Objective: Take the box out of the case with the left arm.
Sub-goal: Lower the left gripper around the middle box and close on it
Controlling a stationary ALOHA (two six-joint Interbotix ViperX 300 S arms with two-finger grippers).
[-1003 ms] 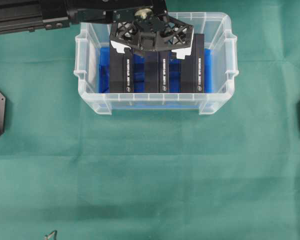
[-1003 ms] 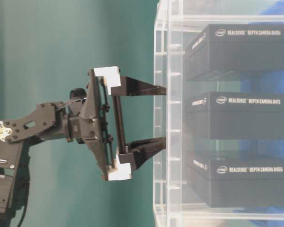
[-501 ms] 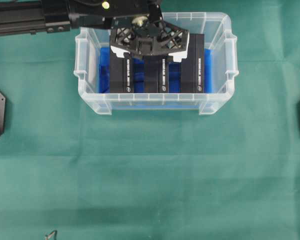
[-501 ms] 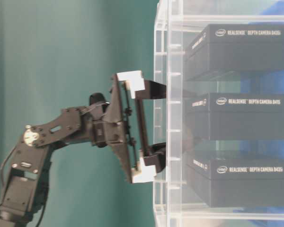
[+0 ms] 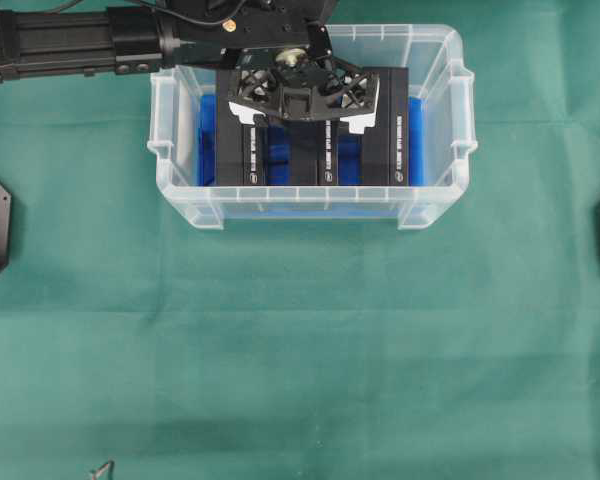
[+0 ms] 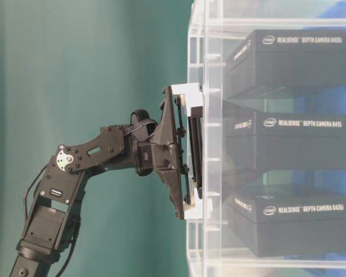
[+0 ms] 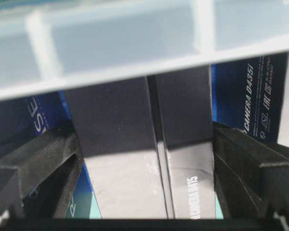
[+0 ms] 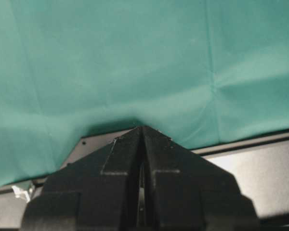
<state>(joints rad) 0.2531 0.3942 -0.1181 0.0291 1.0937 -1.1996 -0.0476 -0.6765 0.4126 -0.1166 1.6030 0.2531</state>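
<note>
A black lattice robot hand with white pads reaches into the clear plastic storage case on the green-clothed surface, its jaws spread wide and holding nothing. They straddle the middle black cardboard box, one of three standing on edge side by side, apparently positioned to clamp it. The right hand rests closed, well away.
</note>
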